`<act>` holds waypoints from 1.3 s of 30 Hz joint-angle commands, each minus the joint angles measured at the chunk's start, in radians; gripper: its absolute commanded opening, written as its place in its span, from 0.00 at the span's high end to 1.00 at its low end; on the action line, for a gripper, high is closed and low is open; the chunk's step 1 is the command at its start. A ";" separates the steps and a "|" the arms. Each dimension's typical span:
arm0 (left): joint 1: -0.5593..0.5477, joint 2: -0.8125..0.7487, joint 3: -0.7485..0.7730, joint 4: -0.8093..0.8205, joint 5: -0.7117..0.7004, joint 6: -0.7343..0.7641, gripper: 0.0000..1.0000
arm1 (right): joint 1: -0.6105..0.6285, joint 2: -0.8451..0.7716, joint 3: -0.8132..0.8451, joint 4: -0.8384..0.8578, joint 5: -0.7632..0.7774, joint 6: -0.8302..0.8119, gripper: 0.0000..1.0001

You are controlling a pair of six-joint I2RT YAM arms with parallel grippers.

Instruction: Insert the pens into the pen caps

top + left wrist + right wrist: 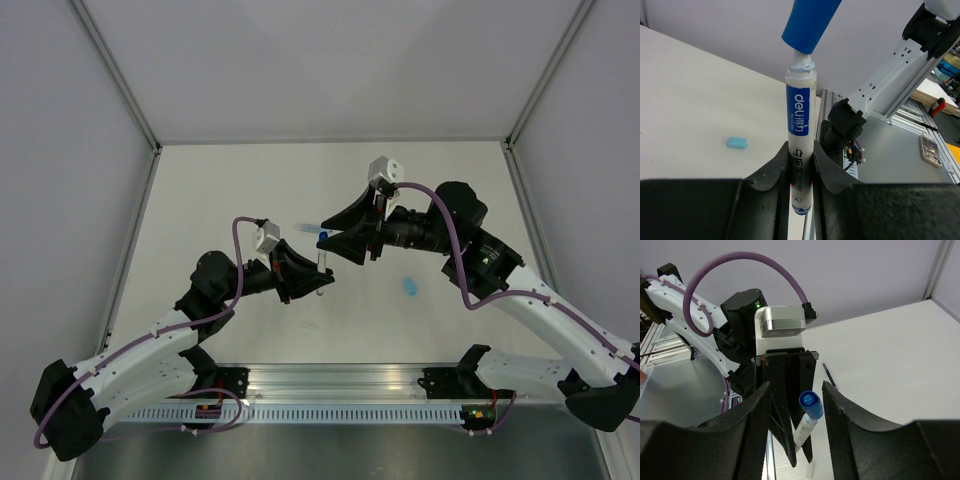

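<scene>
While peeking down the left wrist cam, can see the left gripper [801,155] pinched tight on the white pen [800,115], grabbing low on the barrel, blue label facing the lens, pen pointing up and away. Perched on the far tip, a blue cap [810,20], leaning a touch off the barrel's line, with a pale bit of neck showing under its rim, so not seated all the way. Switching to the right wrist cam: got the right gripper [799,400] with jaws spread either side of that same cap, a gap on both sides, so bracketing it and not squeezing. Looks open, basically. From the top cam, both tools nose to nose near the middle of the table [230,200], pen and cap held up between them, off the surface. Further out, lying flat on the table just past the grippers, a slim dark pen [829,374]. Also spotted a pale translucent blue cap [305,228] on the table just beyond the left gripper, and a small pale blue eraser [410,286] on its own toward the right arm's side, well apart from everything else.
</scene>
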 commanded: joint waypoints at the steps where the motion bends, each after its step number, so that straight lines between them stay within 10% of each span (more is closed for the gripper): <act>1: 0.003 -0.001 0.000 0.038 0.008 0.022 0.98 | 0.019 0.000 -0.014 0.049 0.007 -0.048 0.49; 39: 0.003 -0.006 -0.001 0.038 0.013 0.020 0.98 | 0.045 0.060 0.013 0.037 0.074 -0.043 0.54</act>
